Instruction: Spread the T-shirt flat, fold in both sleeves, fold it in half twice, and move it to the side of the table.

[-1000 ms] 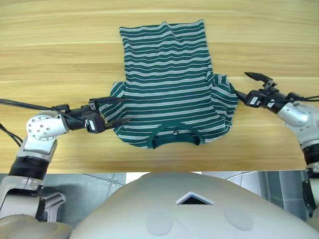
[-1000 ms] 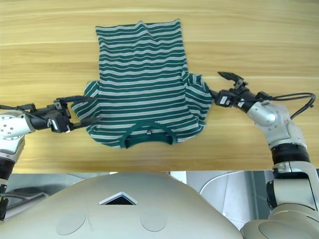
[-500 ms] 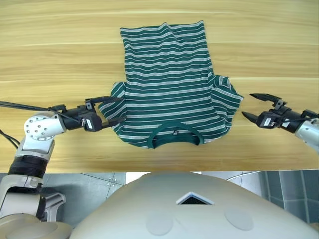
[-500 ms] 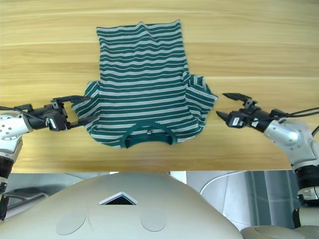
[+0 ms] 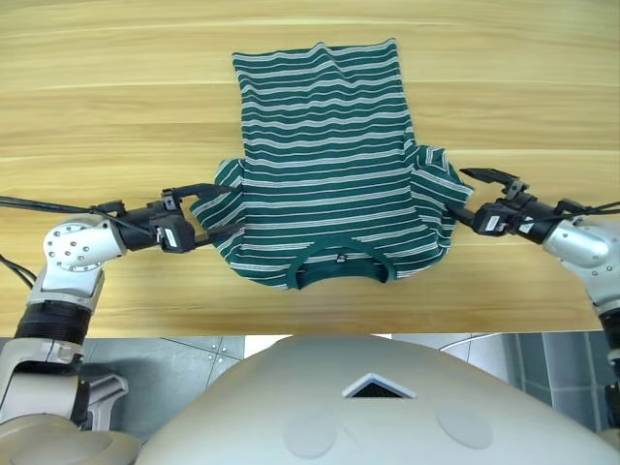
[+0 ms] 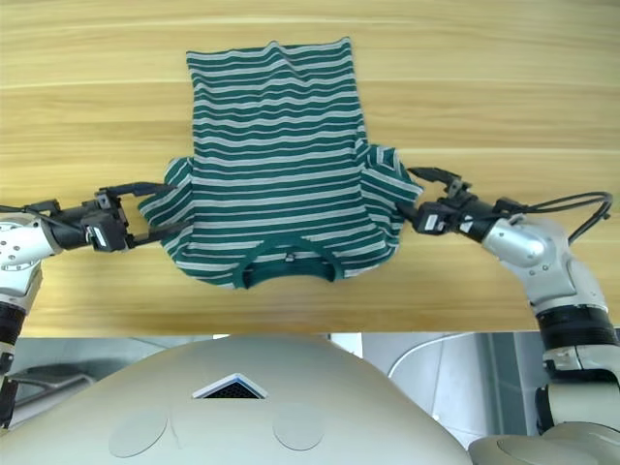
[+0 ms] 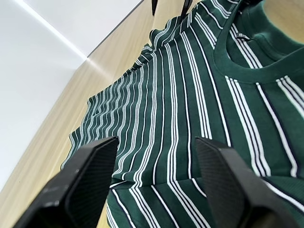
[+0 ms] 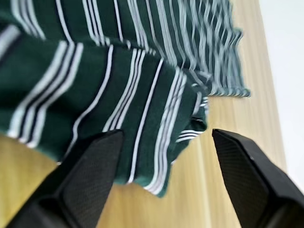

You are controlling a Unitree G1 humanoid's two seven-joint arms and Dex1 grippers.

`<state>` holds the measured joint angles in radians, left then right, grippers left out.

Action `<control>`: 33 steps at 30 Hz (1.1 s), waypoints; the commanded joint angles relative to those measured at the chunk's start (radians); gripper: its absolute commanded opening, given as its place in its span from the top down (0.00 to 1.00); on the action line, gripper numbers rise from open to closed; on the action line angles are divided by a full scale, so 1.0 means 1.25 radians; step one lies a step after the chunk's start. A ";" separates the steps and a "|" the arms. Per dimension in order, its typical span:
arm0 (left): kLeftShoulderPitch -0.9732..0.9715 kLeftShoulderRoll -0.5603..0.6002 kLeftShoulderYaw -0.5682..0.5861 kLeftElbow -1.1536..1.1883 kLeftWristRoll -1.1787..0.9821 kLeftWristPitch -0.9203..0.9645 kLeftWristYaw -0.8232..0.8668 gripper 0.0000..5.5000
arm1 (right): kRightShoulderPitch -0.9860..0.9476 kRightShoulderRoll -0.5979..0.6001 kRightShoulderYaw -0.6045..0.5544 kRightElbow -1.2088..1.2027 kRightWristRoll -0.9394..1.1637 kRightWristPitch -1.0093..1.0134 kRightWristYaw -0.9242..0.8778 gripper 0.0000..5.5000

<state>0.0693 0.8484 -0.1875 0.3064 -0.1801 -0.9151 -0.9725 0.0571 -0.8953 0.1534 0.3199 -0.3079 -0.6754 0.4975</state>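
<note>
A green T-shirt with white stripes lies on the wooden table, collar nearest me and hem at the far side. Both sleeves are bunched against the body. My left gripper is open, and its fingers straddle the left sleeve. At the other side my right gripper is open, level with the table, its tips at the edge of the right sleeve. In both wrist views striped cloth lies between the dark fingers.
Bare wood stretches left, right and beyond the shirt. The table's near edge runs just below the collar, with grey floor under it.
The right gripper left the right sleeve, swung out to the near right, then came back to the sleeve's edge. The left gripper slid slightly outward along the left sleeve.
</note>
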 commanded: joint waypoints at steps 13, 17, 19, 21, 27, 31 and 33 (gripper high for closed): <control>-0.017 -0.007 0.004 0.003 0.015 0.000 -0.006 0.46 | 0.139 -0.103 -0.003 -0.097 0.148 -0.074 0.111 0.37; -0.029 -0.008 0.001 0.010 0.019 0.002 -0.009 0.46 | 0.158 -0.110 -0.039 -0.128 0.178 -0.063 0.123 0.37; -0.020 0.000 0.004 -0.015 -0.016 0.007 -0.022 0.46 | 0.144 -0.097 -0.058 -0.111 0.166 -0.052 0.111 0.37; -0.004 0.015 0.011 -0.047 -0.051 0.012 -0.034 0.46 | 0.122 -0.084 -0.077 -0.095 0.144 -0.034 0.089 0.37; 0.027 0.055 0.043 -0.061 -0.072 0.033 -0.055 0.46 | 0.089 -0.060 -0.121 -0.089 0.151 -0.027 0.054 0.37; 0.040 0.115 0.081 -0.033 -0.039 0.058 -0.071 0.37 | 0.111 -0.055 -0.161 -0.099 0.164 -0.029 0.040 0.37; 0.017 0.130 0.094 0.004 0.054 0.061 -0.036 0.32 | 0.116 -0.048 -0.168 -0.102 0.155 -0.025 0.033 0.37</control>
<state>0.1237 0.9797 -0.0912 0.2708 -0.2182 -0.8487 -1.0513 0.1934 -0.9637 -0.0384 0.2023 -0.1094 -0.7073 0.5462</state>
